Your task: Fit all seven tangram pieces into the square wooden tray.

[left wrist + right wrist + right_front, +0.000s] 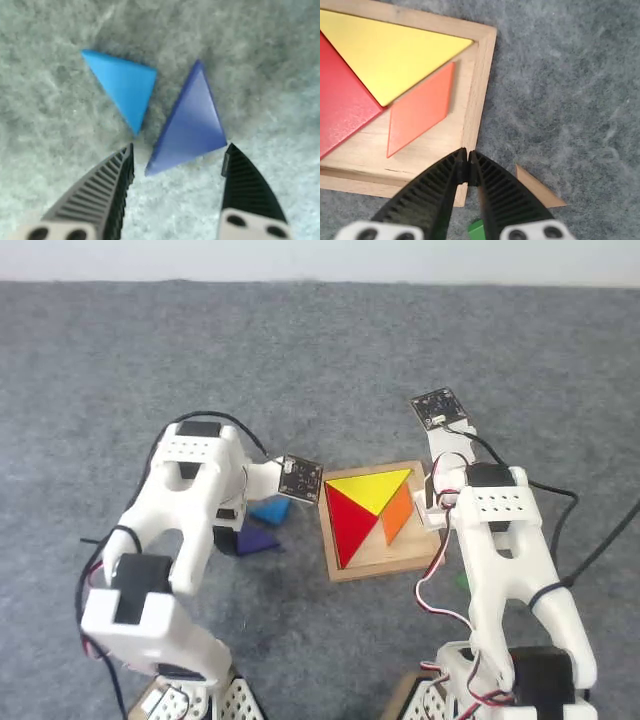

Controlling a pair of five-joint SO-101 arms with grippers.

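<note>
1. Tangram pieces lie partly in the square wooden tray [385, 570] and partly loose on the grey tabletop [300, 360]; the tray sits between the two arms, slightly turned.
2. Three pieces are inside the tray: a yellow triangle [372, 488] along the far side, a red triangle [348, 522] along the side nearest the left arm, and an orange parallelogram [397, 512] toward the right arm's side. The yellow piece meets both the red and the orange along their edges. Bare wood shows in the tray's near corner by the right arm.
3. A light blue triangle [270, 509] and a dark blue triangle [256, 540] rest on the tabletop just beside the tray, under the left arm. They lie close together with a narrow gap between them.
4. The left arm's fingers [102, 192] are spread apart and grasp nothing. The dark blue triangle [192, 122] lies in the space ahead of their tips, and the light blue triangle [122, 87] is just beyond.
5. The right arm's fingers [435, 195] are pressed together with nothing between them, their tips over the tray's rim [482, 75] near the orange parallelogram [420, 110].
6. A tan triangular piece [537, 190] lies on the tabletop just outside that rim, and a green piece [477, 231] peeks out beneath the fingers.
</note>
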